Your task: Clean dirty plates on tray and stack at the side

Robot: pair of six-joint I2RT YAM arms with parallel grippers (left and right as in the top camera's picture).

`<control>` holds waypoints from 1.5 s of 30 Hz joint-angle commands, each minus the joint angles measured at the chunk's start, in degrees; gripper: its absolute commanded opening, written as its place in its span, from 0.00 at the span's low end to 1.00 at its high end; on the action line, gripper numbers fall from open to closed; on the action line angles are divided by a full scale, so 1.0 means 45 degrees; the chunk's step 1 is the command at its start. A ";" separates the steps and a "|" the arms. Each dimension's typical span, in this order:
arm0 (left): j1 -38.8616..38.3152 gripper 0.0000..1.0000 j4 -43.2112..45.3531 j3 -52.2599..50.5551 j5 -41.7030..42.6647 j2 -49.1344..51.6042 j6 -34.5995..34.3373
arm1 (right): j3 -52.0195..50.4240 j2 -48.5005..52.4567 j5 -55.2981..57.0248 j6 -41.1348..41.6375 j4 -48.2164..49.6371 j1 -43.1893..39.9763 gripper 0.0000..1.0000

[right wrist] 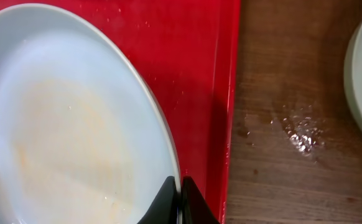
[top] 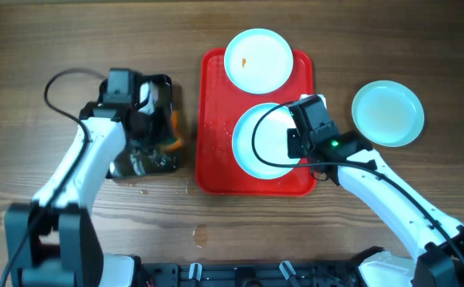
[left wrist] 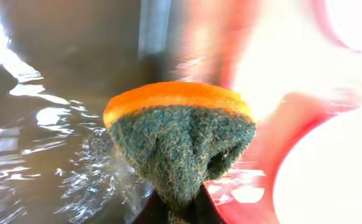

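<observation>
Right gripper (right wrist: pixel 180 202) pinches the rim of a pale round shallow plate (right wrist: pixel 63 124) on the large red plastic tray (right wrist: pixel 193 56). A smeared second plate (top: pixel 256 60) sits at the tray's far end, a third plate (top: pixel 387 113) on the wooden table (top: pixel 41 40), right. Left gripper (left wrist: pixel 178 210) clamps an orange-green sponge (left wrist: pixel 181 130).

Top-down overhead, close wrists apparently share tray (top: pixel 216 159).

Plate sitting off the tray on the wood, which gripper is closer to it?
Right. The right gripper grips the near plate on the red tray, just left of the side plate. The left gripper holds a sponge over the black tray, farther left.
</observation>
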 commanded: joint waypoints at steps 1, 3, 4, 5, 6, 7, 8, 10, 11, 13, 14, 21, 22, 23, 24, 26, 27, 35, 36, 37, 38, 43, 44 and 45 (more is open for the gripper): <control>-0.1957 0.04 0.0597 0.0437 0.1059 -0.0641 -0.0340 | -0.0010 0.0403 -0.0437 0.0801 -0.0019 -0.0005 0.04; -0.2890 0.04 0.1049 0.0427 0.0996 -0.0437 -0.0597 | -0.0010 0.0704 -0.0393 0.1083 0.0005 -0.0005 0.04; -0.3356 0.04 0.1263 0.0427 0.0792 -0.0306 -0.0787 | -0.0010 0.0884 -0.0393 0.1073 0.0039 -0.0005 0.04; -0.3803 0.04 0.1477 0.0427 0.0612 -0.0117 -0.0967 | -0.0010 0.1107 -0.0384 0.1069 0.0068 -0.0005 0.04; -0.4201 0.04 0.1685 0.0427 0.0427 0.0073 -0.1141 | -0.0010 0.1345 -0.0389 0.1073 0.0107 -0.0005 0.04; -0.4546 0.04 0.1904 0.0427 0.0262 0.0282 -0.1360 | -0.0010 0.1588 -0.0389 0.1161 0.0112 -0.0005 0.04; -0.4823 0.04 0.2113 0.0427 0.0131 0.0505 -0.1511 | -0.0010 0.1821 -0.0384 0.1321 0.0092 -0.0005 0.05; -0.5265 0.04 0.2555 0.0427 0.0117 0.0962 -0.1948 | -0.0010 0.2278 -0.0393 0.1676 0.0102 -0.0005 0.04; -0.5455 0.04 0.2739 0.0427 0.0146 0.1166 -0.2132 | -0.0010 0.2443 -0.0403 0.1797 0.0112 -0.0005 0.04; -0.5911 0.04 0.3211 0.0427 0.0146 0.1710 -0.2356 | -0.0010 0.2613 -0.0398 0.1953 0.0112 -0.0005 0.04; -0.6105 0.04 0.3419 0.0427 0.0146 0.1957 -0.2361 | -0.0010 0.2618 -0.0398 0.1948 0.0121 -0.0005 0.04; -0.6819 0.04 0.3997 0.0427 -0.1661 0.3628 -0.2273 | -0.0010 0.2603 -0.0398 0.1972 0.0058 0.0000 0.04; -0.6819 0.04 0.3963 0.0427 -0.1870 0.3793 -0.2161 | -0.0010 0.2603 -0.0398 0.1972 0.0058 0.0000 0.04; -0.6819 0.04 0.3939 0.0427 -0.2059 0.3925 -0.1996 | -0.0010 0.2603 -0.0398 0.1972 0.0053 0.0000 0.04; -0.6815 0.04 0.3803 0.0427 -0.2608 0.4090 -0.1904 | -0.0010 0.2603 -0.0398 0.1972 0.0034 0.0000 0.04; -0.6810 0.04 0.3434 0.0427 -0.3725 0.4240 -0.1656 | -0.0010 0.2603 -0.0398 0.1977 -0.0034 0.0000 0.04; -0.6810 0.04 0.3211 0.0427 -0.4362 0.4250 -0.1564 | -0.0010 0.2603 -0.0398 0.1982 -0.0039 0.0000 0.04; -0.6810 0.04 0.0874 0.1515 -0.7747 0.3963 -0.1681 | -0.0010 0.2603 -0.0393 0.2375 -0.0146 -0.0005 0.04; -0.6810 0.04 0.0549 0.1778 -0.7966 0.3915 -0.1681 | -0.0010 0.2603 -0.0393 0.2477 -0.0180 -0.0005 0.04; -0.6810 0.04 0.0204 0.2059 -0.8140 0.3881 -0.1690 | -0.0010 0.2603 -0.0384 0.2618 -0.0243 -0.0005 0.04; -0.6810 0.04 -0.0175 0.2380 -0.8315 0.3837 -0.1831 | -0.0010 0.2603 -0.0393 0.2637 -0.0287 -0.0005 0.04; -0.6586 0.04 -0.1535 0.3585 -0.8199 0.3235 -0.2453 | -0.0010 0.2603 -0.0389 0.2633 -0.0374 -0.0005 0.04; -0.6353 0.04 -0.1676 0.3619 -0.7834 0.2841 -0.2453 | -0.0010 0.2603 -0.0389 0.2628 -0.0379 -0.0005 0.04; -0.6212 0.04 -0.1773 0.3619 -0.7703 0.2686 -0.2453 | -0.0010 0.2599 -0.0389 0.2623 -0.0374 -0.0005 0.04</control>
